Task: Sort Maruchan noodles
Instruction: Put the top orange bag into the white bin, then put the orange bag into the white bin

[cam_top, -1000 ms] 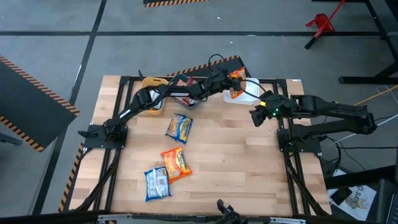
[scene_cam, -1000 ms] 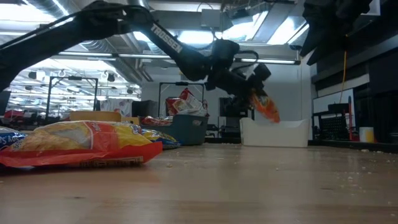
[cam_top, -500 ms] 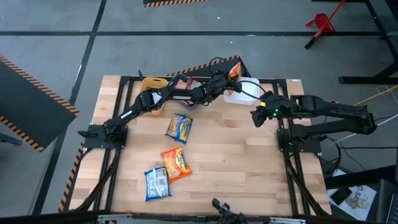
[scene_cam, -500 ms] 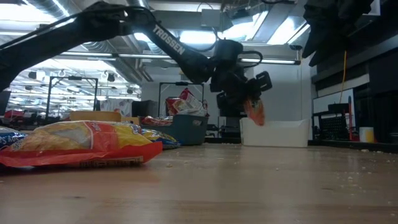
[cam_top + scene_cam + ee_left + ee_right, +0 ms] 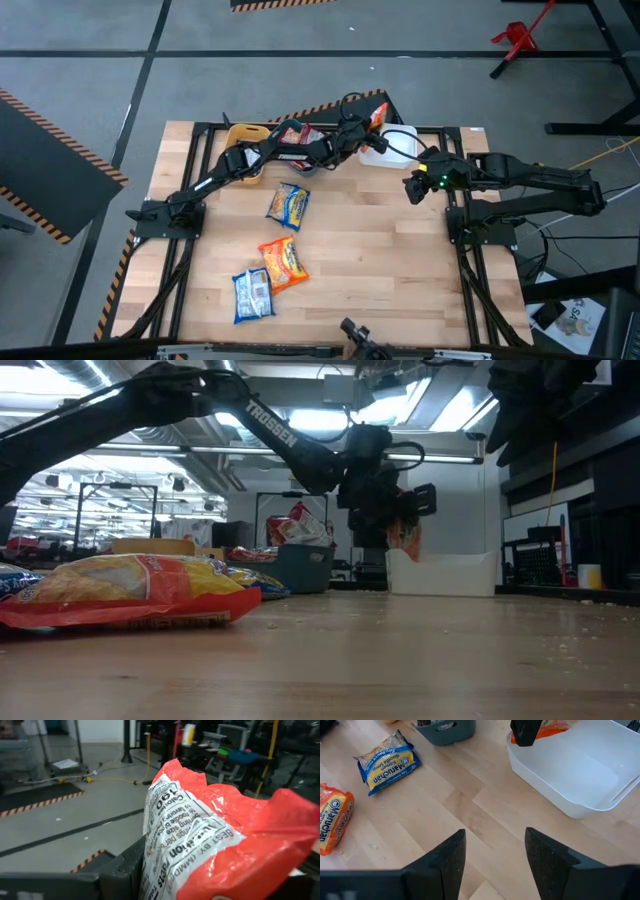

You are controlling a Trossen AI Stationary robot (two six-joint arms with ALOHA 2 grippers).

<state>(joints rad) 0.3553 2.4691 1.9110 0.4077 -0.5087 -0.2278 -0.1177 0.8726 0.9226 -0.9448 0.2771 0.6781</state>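
Only the left wrist view shows print on the orange packet (image 5: 215,845) clamped in the left gripper (image 5: 366,124); right gripper (image 5: 492,865) jaws apart over the wooden bench (image 5: 380,250).

Glossy crinkled plastic noodle packet (image 5: 210,840), smooth white plastic bin (image 5: 580,775), pale wood-plank table (image 5: 390,250)

– How is the scene lit?
– Even overhead light is seen in the high view; only faint shadows are cast on the wooden table (image 5: 380,250). In the low view, glare is thrown by ceiling lights (image 5: 330,420), and the arms are rendered as dark silhouettes.
– And sharpness?
– The near orange packet (image 5: 130,595) is softened, and the held packet (image 5: 210,840) is blurred at its edges.
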